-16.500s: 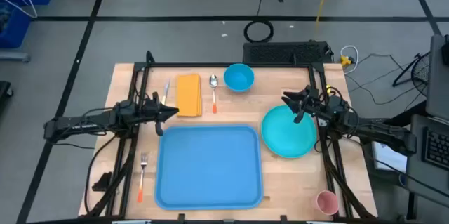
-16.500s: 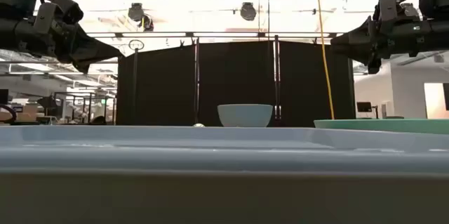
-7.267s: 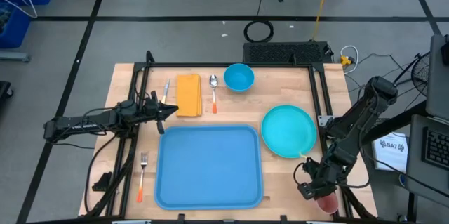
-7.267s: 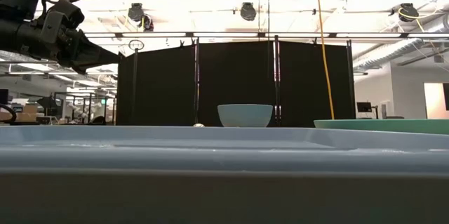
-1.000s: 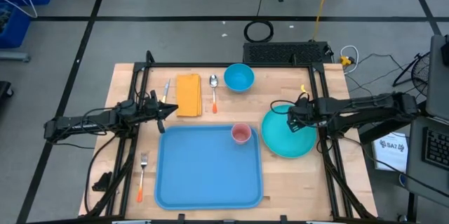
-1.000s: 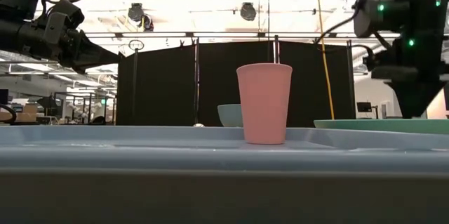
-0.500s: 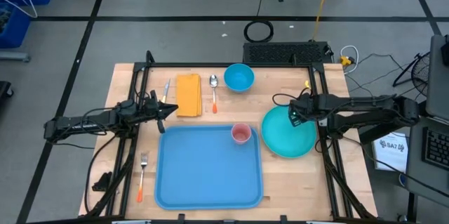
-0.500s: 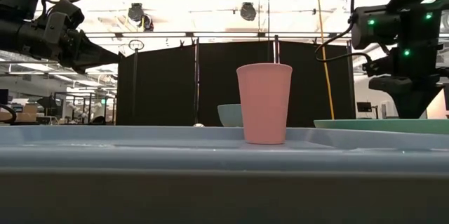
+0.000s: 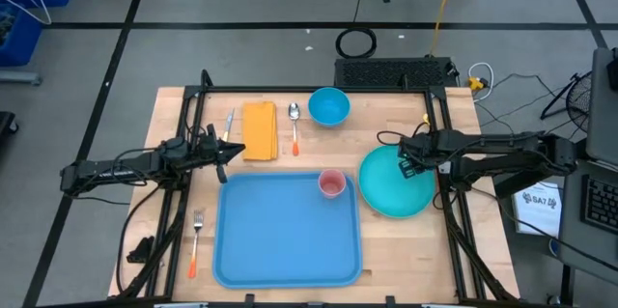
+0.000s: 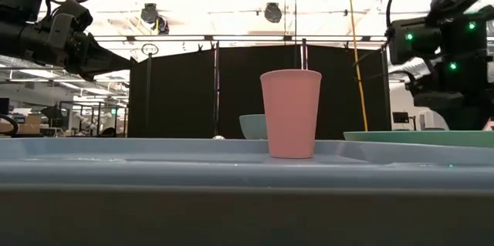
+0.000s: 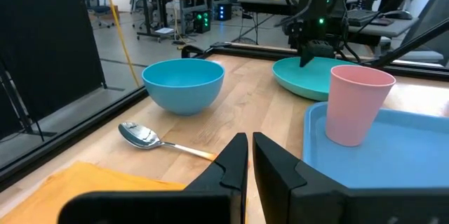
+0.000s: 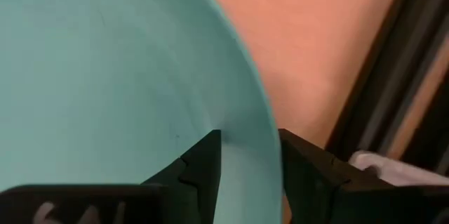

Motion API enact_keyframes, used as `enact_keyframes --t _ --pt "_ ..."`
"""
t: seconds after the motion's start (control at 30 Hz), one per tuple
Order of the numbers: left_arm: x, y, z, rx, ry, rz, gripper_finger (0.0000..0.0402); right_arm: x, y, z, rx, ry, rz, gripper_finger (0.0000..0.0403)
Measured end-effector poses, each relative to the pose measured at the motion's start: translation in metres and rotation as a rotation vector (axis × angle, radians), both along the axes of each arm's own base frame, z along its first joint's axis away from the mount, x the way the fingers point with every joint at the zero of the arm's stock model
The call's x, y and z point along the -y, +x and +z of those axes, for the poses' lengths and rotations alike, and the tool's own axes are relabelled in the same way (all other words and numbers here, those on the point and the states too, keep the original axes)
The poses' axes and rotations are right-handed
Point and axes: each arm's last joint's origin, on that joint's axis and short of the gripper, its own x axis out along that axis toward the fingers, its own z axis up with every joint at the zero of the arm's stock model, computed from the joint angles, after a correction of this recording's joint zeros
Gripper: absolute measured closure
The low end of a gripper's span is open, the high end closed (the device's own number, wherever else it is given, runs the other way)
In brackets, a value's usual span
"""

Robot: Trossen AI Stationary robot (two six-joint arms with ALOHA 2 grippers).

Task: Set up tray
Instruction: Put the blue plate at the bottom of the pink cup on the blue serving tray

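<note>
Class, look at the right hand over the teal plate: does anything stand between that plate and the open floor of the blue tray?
Only the pink cup, upright in the tray's corner nearest the plate; the right hand straddles the plate's rim.

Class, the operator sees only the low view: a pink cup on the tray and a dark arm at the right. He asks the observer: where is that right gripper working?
Observer: The right gripper is over the far edge of the teal plate, beside the tray.
Operator: Open or shut?
Observer: Open; its fingers straddle the plate's rim.
Operator: Where on the tray is the cup?
Observer: The pink cup stands in its far right corner.
</note>
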Motion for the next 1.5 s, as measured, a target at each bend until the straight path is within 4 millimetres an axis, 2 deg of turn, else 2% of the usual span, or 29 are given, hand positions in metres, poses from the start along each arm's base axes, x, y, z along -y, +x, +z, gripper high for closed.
enact_keyframes --t 0.13,0.4,0.47,0.57,0.6,0.8,1.0,1.27,1.5 --pt "0.0 0.0 0.0 0.0 0.0 0.0 0.0376 -0.002 -0.003 -0.008 0.016 0.023 -0.016 0.0281" --pt "0.0 0.0 0.0 0.001 0.0 0.0 0.0376 -0.003 0.003 -0.008 0.104 0.086 -0.029 0.0289" --pt "0.0 0.0 0.0 0.001 0.0 0.0 0.0376 -0.003 0.003 -0.008 0.106 0.097 -0.021 0.0313" --pt "0.0 0.0 0.0 0.001 0.001 0.001 0.0376 -0.003 0.002 -0.008 0.096 0.102 0.001 0.0375" --pt "0.0 0.0 0.0 0.001 0.0 0.0 0.0376 -0.003 0.002 -0.008 0.101 0.101 0.014 0.0385" --pt "0.0 0.0 0.0 0.001 0.001 0.0 0.0376 -0.003 0.003 -0.006 0.112 0.044 0.03 0.0393" --pt "0.0 0.0 0.0 0.002 0.001 0.001 0.0376 -0.004 0.001 0.005 0.254 -0.057 0.002 0.0401" --pt "0.0 0.0 0.0 0.002 0.001 0.0 0.0376 -0.006 -0.013 0.024 0.448 -0.159 -0.025 0.0401" --pt "0.0 0.0 0.0 0.004 0.001 0.001 0.0376 -0.007 -0.025 0.029 0.465 -0.246 -0.063 0.0401"
